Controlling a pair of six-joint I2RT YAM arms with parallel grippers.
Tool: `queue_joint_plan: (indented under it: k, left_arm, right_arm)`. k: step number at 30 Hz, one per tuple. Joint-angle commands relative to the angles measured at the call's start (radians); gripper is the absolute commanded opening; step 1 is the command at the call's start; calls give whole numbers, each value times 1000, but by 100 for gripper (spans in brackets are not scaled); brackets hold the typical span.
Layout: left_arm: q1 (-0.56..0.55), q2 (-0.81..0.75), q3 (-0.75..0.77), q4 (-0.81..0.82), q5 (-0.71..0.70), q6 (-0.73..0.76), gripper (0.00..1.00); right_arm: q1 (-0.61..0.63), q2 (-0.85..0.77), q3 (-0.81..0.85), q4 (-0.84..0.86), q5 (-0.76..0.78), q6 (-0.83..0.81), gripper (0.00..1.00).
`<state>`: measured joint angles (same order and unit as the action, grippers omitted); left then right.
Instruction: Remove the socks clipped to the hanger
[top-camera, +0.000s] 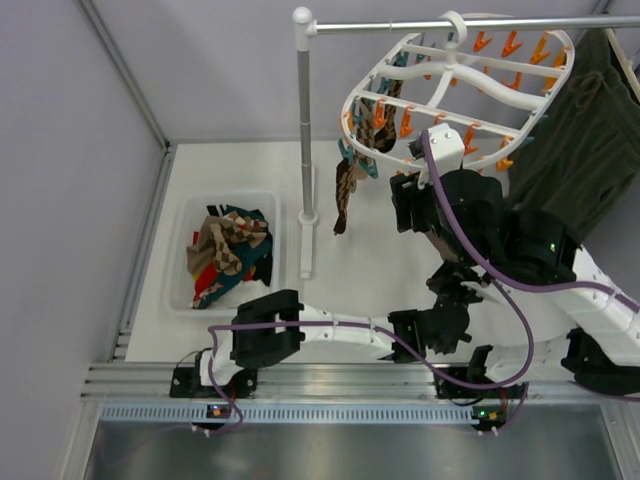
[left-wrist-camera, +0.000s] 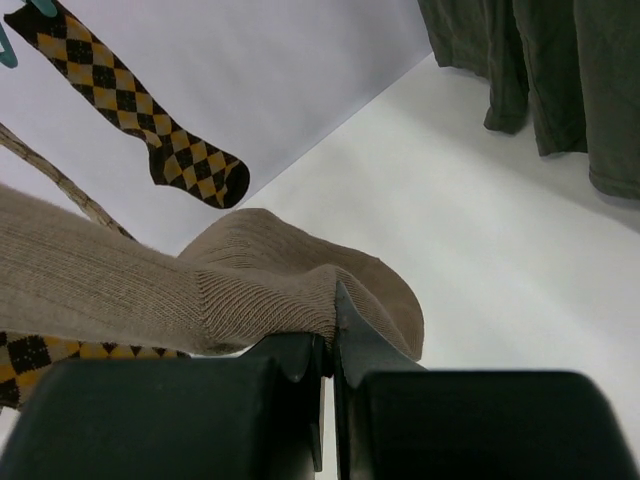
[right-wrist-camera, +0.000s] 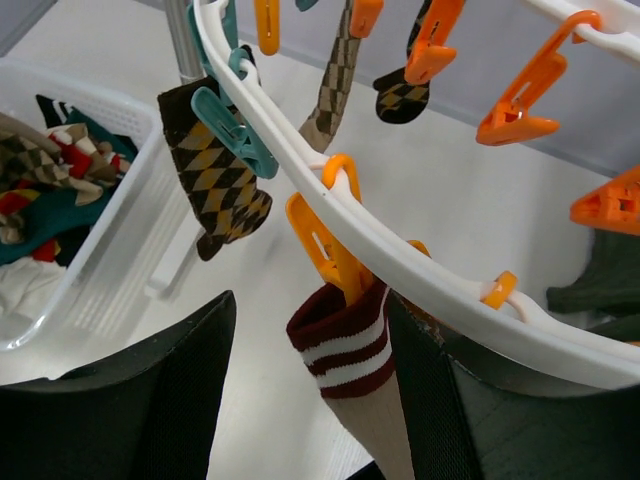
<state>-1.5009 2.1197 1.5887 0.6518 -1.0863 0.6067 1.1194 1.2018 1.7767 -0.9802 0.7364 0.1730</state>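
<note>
The white oval hanger (top-camera: 455, 75) hangs from the pole at the upper right. Argyle socks (top-camera: 352, 170) dangle from its left side. In the right wrist view a tan sock with a maroon, white-striped cuff (right-wrist-camera: 345, 345) hangs from an orange clip (right-wrist-camera: 322, 245) on the hanger rim (right-wrist-camera: 400, 255). My right gripper (right-wrist-camera: 310, 345) is open around that cuff; the right finger (right-wrist-camera: 430, 390) touches it and the left finger (right-wrist-camera: 160, 400) stands apart. My left gripper (left-wrist-camera: 333, 325) is shut on the toe end of a tan ribbed sock (left-wrist-camera: 230, 270). Behind it hangs an argyle sock (left-wrist-camera: 150, 120).
A clear plastic basket (top-camera: 190, 215) at the left holds several loose socks (top-camera: 230, 245). The grey metal pole rack (top-camera: 303, 130) stands between basket and hanger. A big dark green garment (top-camera: 585, 150) hangs at the right. Another argyle sock (right-wrist-camera: 220, 175) hangs from a teal clip (right-wrist-camera: 232, 125).
</note>
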Motion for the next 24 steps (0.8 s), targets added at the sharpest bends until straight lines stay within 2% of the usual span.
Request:
queue_joint_plan:
  k: [1, 9, 24]
  left_arm:
    - [-7, 8, 37, 46, -4, 16, 0]
    - [-13, 2, 36, 48, 8, 11, 0]
    - [-15, 0, 36, 46, 23, 18, 0]
  right_arm:
    - [16, 7, 52, 26, 95, -23, 60]
    - [17, 57, 46, 101, 139, -113, 61]
    - [43, 139, 13, 235, 478, -216, 60]
